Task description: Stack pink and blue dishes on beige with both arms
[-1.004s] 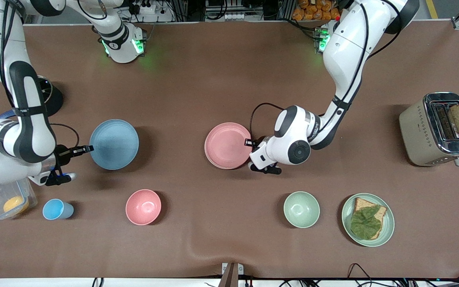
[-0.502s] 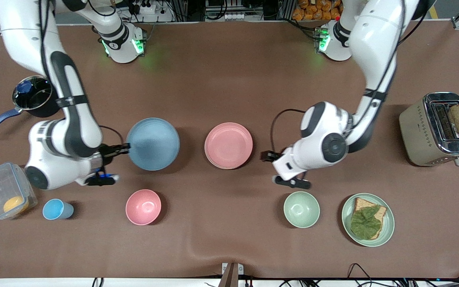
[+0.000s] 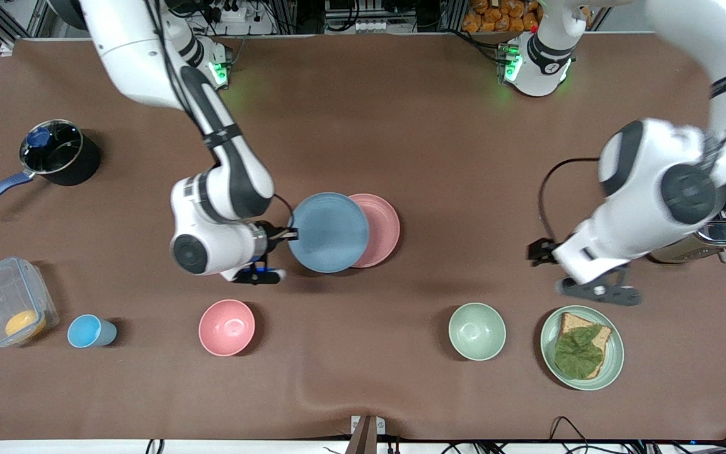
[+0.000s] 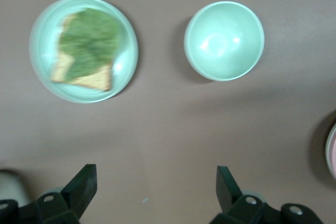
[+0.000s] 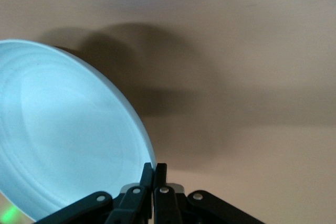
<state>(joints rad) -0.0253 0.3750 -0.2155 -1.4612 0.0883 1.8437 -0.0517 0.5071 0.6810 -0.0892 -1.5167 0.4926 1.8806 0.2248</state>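
My right gripper [image 3: 290, 234] is shut on the rim of the light blue plate [image 3: 328, 232] and holds it tilted over the table. The blue plate overlaps the part of the pink plate [image 3: 383, 230] toward the right arm's end. The pink plate lies flat at the table's middle. In the right wrist view the fingers [image 5: 156, 170] pinch the blue plate [image 5: 63, 135] at its edge. My left gripper [image 3: 534, 250] hangs open and empty over bare table, between the pink plate and the toaster. Its wrist view shows the gripper [image 4: 155, 182] wide open over bare table. No beige plate shows.
Nearer the camera stand a pink bowl [image 3: 227, 327], a blue cup [image 3: 89, 331], a green bowl [image 3: 477, 331] and a green plate with bread and a leaf [image 3: 582, 347]. A toaster [image 3: 725, 233] is under the left arm. A pot [image 3: 59, 152] and a lidded box [image 3: 9, 310] sit at the right arm's end.
The right arm carried the blue plate toward the table's middle until it overlaps the pink plate. The left gripper let go of the pink plate and drew away toward the toaster.
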